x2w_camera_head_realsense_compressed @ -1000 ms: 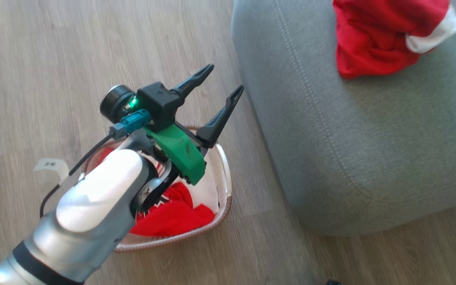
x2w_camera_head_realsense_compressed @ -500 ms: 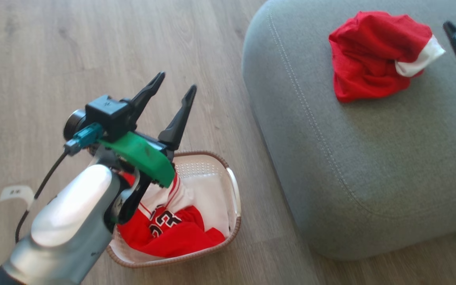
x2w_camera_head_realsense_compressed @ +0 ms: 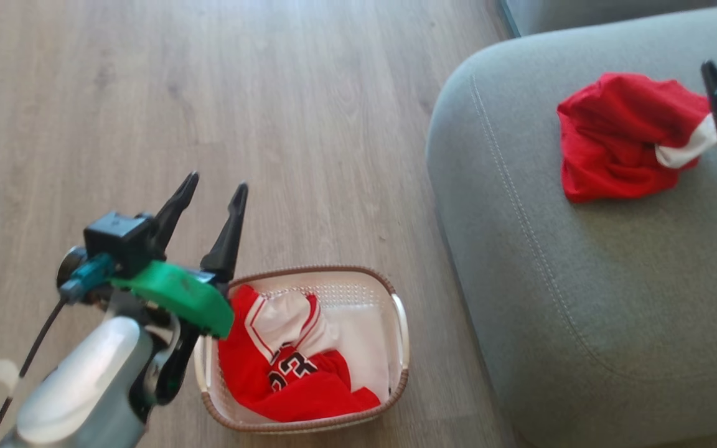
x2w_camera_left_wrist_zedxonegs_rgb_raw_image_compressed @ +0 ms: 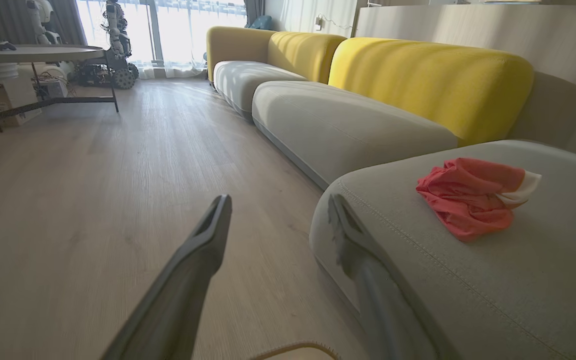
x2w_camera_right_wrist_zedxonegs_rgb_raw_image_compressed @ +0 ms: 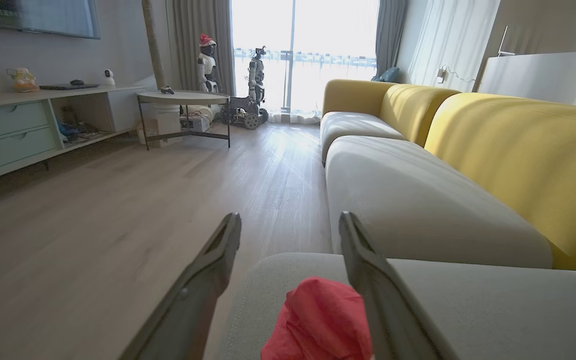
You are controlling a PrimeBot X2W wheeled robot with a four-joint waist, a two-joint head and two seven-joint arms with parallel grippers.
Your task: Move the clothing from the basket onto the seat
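1. Head cam: up high, tilted steeply down at the floor [x2w_camera_head_realsense_compressed: 240, 112] and basket [x2w_camera_head_realsense_compressed: 315, 270] left of the seat [x2w_camera_head_realsense_compressed: 582, 298].
2. Left wrist cam: low, just off the seat's rounded corner, looking level toward the windows [x2w_camera_left_wrist_zedxonegs_rgb_raw_image_compressed: 168, 30].
3. Right wrist cam: right above the seat, same heading.
4. All three share the seat and the red garment [x2w_camera_head_realsense_compressed: 620, 149] on it.

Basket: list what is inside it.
A crumpled red jersey with white trim and black-and-white lettering lies inside the basket. Anything beneath it is covered. The left hand hides its far-left corner.
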